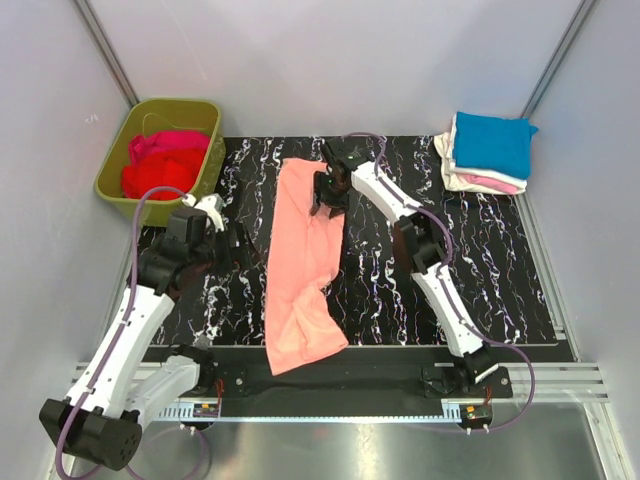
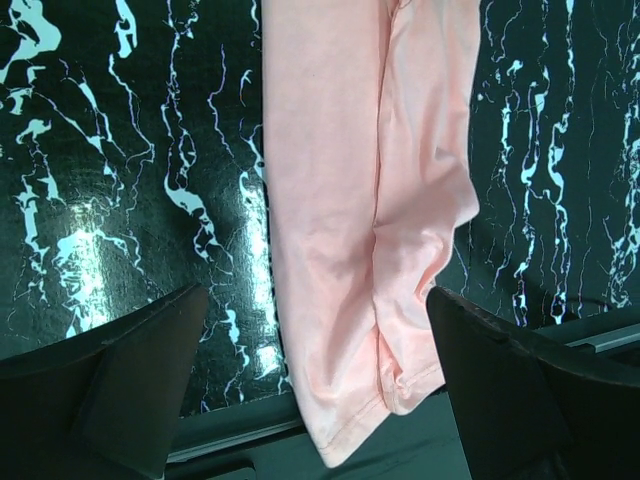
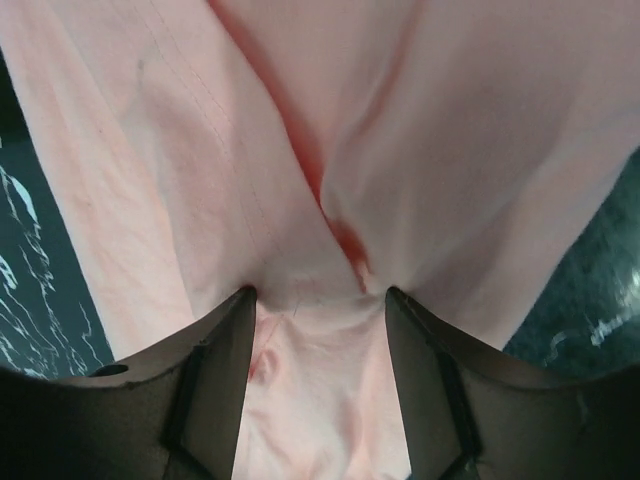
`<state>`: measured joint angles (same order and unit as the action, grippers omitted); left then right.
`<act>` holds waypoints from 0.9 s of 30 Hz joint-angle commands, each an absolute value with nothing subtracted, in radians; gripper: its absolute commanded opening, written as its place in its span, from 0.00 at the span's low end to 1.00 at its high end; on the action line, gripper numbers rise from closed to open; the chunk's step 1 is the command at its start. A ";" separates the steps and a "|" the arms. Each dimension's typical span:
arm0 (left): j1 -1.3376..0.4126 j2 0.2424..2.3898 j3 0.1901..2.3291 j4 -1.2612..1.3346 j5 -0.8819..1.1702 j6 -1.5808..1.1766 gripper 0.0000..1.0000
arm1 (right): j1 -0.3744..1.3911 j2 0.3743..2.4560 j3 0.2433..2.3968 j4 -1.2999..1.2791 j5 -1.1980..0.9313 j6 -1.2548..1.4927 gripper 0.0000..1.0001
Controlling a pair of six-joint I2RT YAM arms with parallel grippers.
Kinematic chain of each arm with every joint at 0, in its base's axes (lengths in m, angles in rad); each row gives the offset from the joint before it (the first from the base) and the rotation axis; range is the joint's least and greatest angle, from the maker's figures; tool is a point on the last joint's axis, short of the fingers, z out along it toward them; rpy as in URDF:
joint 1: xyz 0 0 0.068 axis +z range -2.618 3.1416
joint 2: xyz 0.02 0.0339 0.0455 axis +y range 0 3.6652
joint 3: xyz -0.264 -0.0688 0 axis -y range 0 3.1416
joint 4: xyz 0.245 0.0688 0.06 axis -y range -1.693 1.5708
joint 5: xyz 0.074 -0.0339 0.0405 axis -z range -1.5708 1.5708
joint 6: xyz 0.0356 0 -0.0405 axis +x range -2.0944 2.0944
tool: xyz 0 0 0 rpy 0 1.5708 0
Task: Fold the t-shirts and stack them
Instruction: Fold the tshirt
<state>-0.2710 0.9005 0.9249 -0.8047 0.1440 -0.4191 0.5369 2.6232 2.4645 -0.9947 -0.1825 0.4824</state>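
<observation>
The tee (image 1: pixel 300 270) runs near-far. My right claw (image 3: pixel 318 292) straddles a pleat at its far end; I cannot tell if it grips. Left claw (image 2: pixel 315 292) gapes wide.

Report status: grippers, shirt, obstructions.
Left gripper open, clear of shirt. Right gripper on shirt's far end, cloth bunched between fingers, grip unclear. Shirt folded lengthwise on mat. Tub, stack off at far corners.
</observation>
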 commanded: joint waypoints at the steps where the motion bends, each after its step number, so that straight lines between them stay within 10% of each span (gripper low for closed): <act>1: -0.273 0.879 0.911 -0.814 0.129 -0.422 0.99 | 0.531 2.732 2.607 -0.999 -0.189 0.479 0.62; 13: -0.278 0.871 0.890 -0.816 0.143 -0.422 0.98 | 0.405 2.827 2.744 -0.413 -0.141 0.646 0.83; 18: -0.284 0.868 0.897 -0.815 0.140 -0.443 0.98 | 0.396 2.656 2.648 -0.383 -0.179 0.605 1.00; 27: -0.365 0.900 0.838 -0.723 0.152 -0.555 0.96 | 0.387 2.157 2.133 -0.463 -0.150 0.485 1.00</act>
